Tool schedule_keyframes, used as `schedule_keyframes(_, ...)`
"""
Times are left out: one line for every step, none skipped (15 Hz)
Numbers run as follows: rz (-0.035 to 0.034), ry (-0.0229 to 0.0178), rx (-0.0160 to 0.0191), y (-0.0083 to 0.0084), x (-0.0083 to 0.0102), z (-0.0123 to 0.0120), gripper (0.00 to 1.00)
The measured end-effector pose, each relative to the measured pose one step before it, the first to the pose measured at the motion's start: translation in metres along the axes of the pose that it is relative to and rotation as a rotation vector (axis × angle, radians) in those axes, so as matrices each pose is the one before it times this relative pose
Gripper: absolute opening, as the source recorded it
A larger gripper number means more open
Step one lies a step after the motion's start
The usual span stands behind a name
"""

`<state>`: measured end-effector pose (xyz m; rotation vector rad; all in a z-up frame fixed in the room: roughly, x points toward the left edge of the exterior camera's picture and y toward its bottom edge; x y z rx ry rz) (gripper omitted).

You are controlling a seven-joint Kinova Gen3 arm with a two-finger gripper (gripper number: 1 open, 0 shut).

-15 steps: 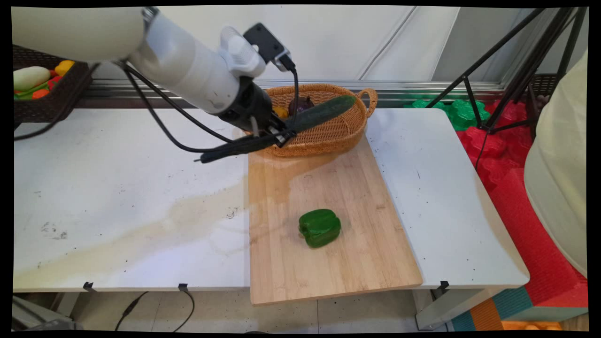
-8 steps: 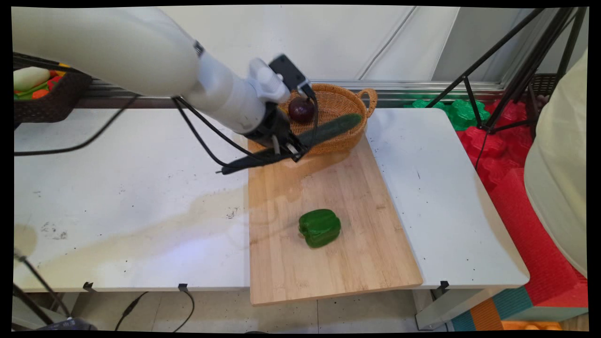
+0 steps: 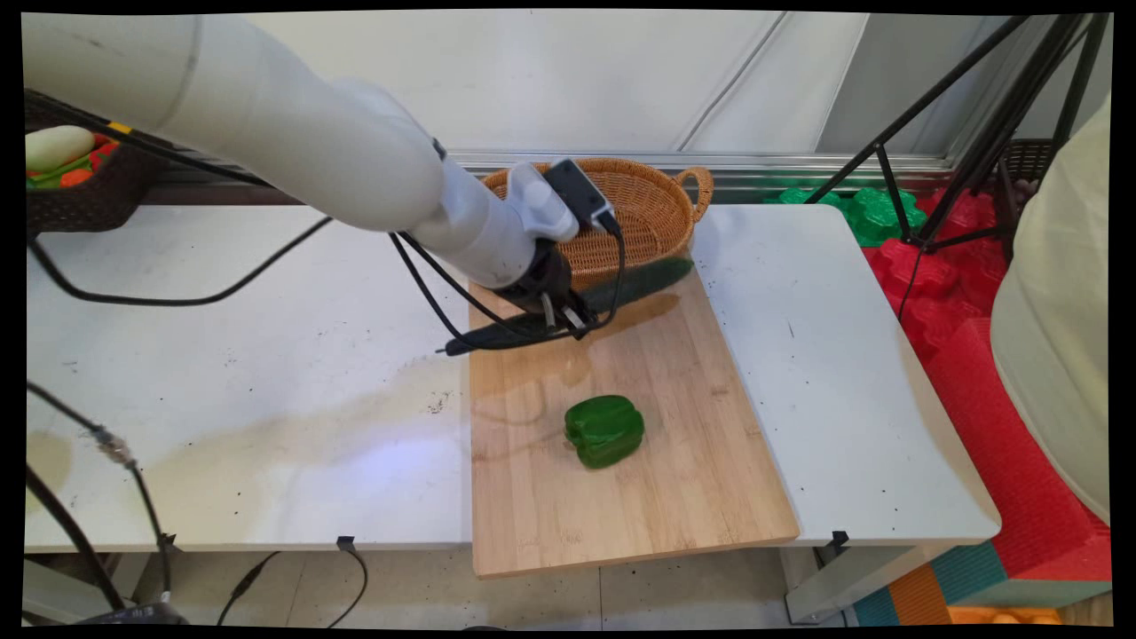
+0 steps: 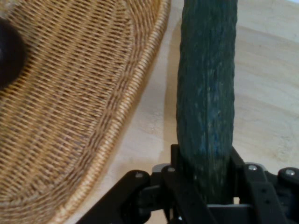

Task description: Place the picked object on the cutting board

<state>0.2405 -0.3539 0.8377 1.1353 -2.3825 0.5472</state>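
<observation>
The pincer (image 3: 568, 319) is clamped around the middle of a long dark green cucumber (image 3: 643, 280), its two fingers (image 4: 184, 179) pressed against opposite flanks so the vegetable runs straight out ahead of and behind them. Held by its middle like this, the cucumber hangs nearly level just above the far part of the wooden cutting board (image 3: 621, 426), one end reaching past the pincer beside the front rim of the wicker basket (image 3: 652, 209). I cannot tell whether the cucumber brushes the board or clears it — the shadow right under it suggests it is very low. The middle grip appears to leave both ends free, which would let it be laid flat.

Behind and above the pincer sits the basket, on the far edge of the board; the hand view shows a dark round thing (image 4: 9, 51) inside it, too cropped to name. Nearer the camera than the pincer, well apart from it, a green bell pepper (image 3: 604, 430) lies on the board. The board rests across the white worktop (image 3: 222, 382).

Counted: one cucumber, one bell pepper, one wicker basket, one cutting board — and one dark item in the basket.
</observation>
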Motion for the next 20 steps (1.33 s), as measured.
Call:
schedule_keyframes(0.00247,-0.00593,-0.00581,0.0012,-0.00094,0.00614,0.0)
schedule_keyframes(0.00204,-0.00408,-0.00457,0.00087,-0.00074,0.0039,0.0)
schedule_keyframes(0.00323,-0.00555,-0.00663,0.00132,-0.00096,0.00538,0.0)
schedule_keyframes(0.00205,-0.00369,-0.00423,0.00083,-0.00065,0.00329,0.0)
schedule_keyframes(0.00278,-0.00495,-0.0056,0.00104,-0.00086,0.00461,0.0)
schedule_keyframes(0.00095,-0.00191,-0.00271,0.00047,-0.00036,0.00216,0.0)
schedule_keyframes(0.00224,-0.00412,-0.00576,0.001,-0.0007,0.00461,0.0)
schedule_keyframes(0.00124,-0.00186,-0.0029,0.0004,-0.0004,0.00238,0.0)
schedule_keyframes(0.00155,-0.00206,-0.00368,0.00039,-0.00047,0.00306,0.0)
schedule_keyframes(0.00082,-0.00104,-0.00242,0.00012,-0.00031,0.00173,0.0)
schedule_keyframes(0.00145,-0.00189,-0.00354,0.00024,-0.00043,0.0024,0.0)
schedule_keyframes(0.00238,-0.00131,-0.00376,0.00018,-0.00039,0.00211,0.0)
schedule_keyframes(0.00087,-0.00074,-0.0032,-0.00014,-0.00037,0.00136,0.0)
schedule_keyframes(0.0013,0.00011,-0.00261,-0.00005,0.00003,0.00087,0.0)
schedule_keyframes(0.00089,0.0003,-0.00217,-0.00002,-0.0001,0.00022,1.0)
schedule_keyframes(0.00032,0.00018,-0.00165,-0.00013,-0.00025,-0.00006,1.0)
schedule_keyframes(0.00052,0.00037,-0.00117,0.00004,0.00001,-0.00019,1.0)
schedule_keyframes(0.00184,0.00035,-0.00291,0.00012,-0.00016,-0.00041,1.0)
schedule_keyframes(0.00096,0.00075,-0.00113,-0.00002,-0.00017,-0.00062,1.0)
schedule_keyframes(0.00099,0.00199,-0.00084,-0.0002,-0.00015,-0.00129,1.0)
